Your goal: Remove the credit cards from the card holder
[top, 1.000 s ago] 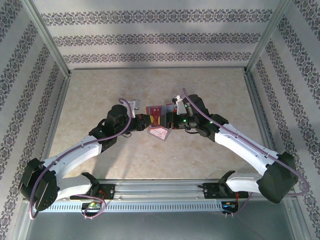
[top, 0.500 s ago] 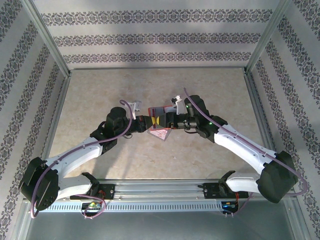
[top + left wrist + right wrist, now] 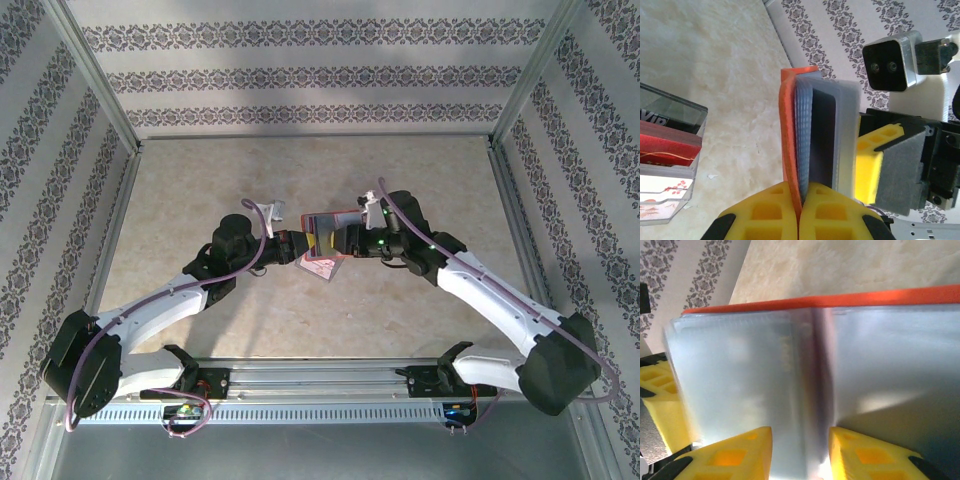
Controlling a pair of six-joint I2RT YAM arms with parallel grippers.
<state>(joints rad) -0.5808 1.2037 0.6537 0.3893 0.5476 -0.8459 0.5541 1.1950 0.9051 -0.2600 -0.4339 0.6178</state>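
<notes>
Above the middle of the table (image 3: 200,190), the two arms met from either side with the card holder (image 3: 322,224) held up between them, off the surface. Its orange-red cover faced down toward the table, and it was held open with the grey-blue inner pockets turned upward. The left gripper (image 3: 297,245) was clenched on the card holder: from the left wrist, its yellow fingers (image 3: 765,215) were pressed together on the lower edge of the orange cover (image 3: 788,140), and the pocket leaves (image 3: 825,130) fanned upward from the pinch. The right gripper (image 3: 348,240) had its fingers at the opposite side. One yellow finger (image 3: 872,160) lay just beside the outermost grey leaf. From the right wrist, the right gripper's fingers (image 3: 740,455) stood part-way apart over the pale pocket surface (image 3: 790,365), with the fold of the pockets in the gap. I could not tell whether they pinched a leaf or a card. A clear plastic box (image 3: 320,267) with red contents lay on the table just below the held card holder, near the left gripper.
</notes>
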